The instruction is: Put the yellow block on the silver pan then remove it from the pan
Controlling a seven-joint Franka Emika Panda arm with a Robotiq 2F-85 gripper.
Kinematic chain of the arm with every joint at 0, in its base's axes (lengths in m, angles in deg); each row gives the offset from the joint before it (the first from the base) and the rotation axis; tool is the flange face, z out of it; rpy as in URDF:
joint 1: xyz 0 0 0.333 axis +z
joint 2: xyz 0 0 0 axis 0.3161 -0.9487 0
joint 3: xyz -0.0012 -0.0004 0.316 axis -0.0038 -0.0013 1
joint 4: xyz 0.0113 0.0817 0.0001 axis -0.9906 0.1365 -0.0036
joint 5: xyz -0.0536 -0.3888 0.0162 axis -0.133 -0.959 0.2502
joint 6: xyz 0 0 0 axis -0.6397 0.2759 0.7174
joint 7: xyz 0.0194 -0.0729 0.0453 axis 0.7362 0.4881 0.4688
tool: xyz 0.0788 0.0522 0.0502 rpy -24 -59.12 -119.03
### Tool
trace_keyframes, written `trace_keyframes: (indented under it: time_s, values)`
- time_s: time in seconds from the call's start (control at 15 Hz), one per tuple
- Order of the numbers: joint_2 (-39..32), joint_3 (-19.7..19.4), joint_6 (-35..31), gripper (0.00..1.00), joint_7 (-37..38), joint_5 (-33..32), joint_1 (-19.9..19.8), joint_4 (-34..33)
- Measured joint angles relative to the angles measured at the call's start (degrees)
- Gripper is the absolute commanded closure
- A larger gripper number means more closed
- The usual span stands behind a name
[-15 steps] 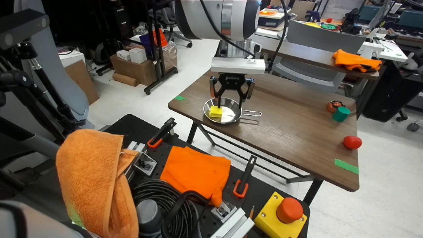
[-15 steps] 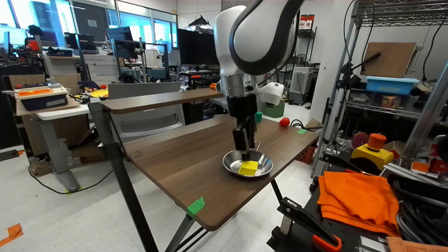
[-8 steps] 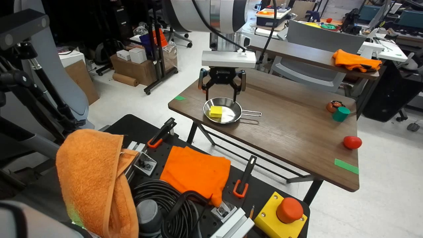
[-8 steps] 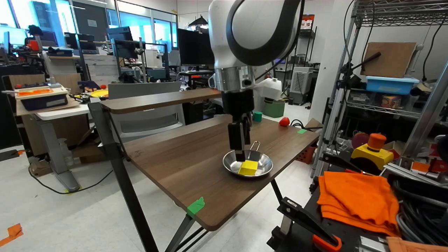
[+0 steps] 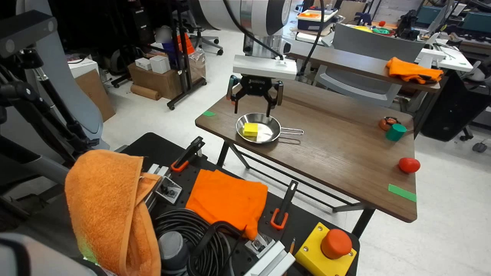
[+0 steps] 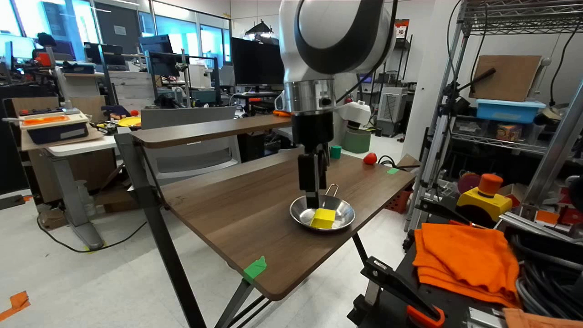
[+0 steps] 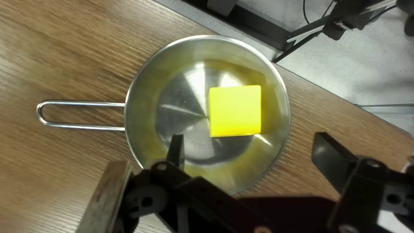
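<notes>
In an exterior view the yellow block (image 5: 251,129) lies inside the silver frying pan (image 5: 269,130), which stands on the wooden worktop (image 5: 337,149) close to the long edge nearest the camera, not far from the rounded corner at the left. So the first half of the job, block onto pan, looks done. The Robotiq gripper (image 5: 252,114) hangs by the pan's far rim as seen here, its jaws spread with nothing between them.

In an exterior view the wire handle (image 6: 333,189) points away along the worktop's length, and green tape (image 6: 255,269) marks the near corner. The fingers (image 6: 312,199) overlap the pan at this angle, so their height above it is hard to judge. The block sits within the rim; the second half, taking it out, is not yet done.

In the wrist view the block rests on the pan's floor, on the side opposite the handle. One finger (image 7: 176,150) shows in front of the pan, its partner beyond the rim over the worktop; neither touches the block. What is left, as I judge it: bring the fingers down either side of it, grip, lift it over the rim and set it down, probably on the worktop.
</notes>
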Motion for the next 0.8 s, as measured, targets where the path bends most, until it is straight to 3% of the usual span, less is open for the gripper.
trace_keyframes:
  time_s: [0.27, 0.53, 0.8]
  values:
    - [-0.1, 0.9, -1.0, 0.00, -4.3, 3.0, -2.2, 0.0]
    - [-0.2, 5.6, -2.5, 0.00, -12.1, 10.6, -6.1, 0.3]
    - [-0.3, 6.0, -2.3, 0.00, -12.7, 11.0, -6.4, 0.9]
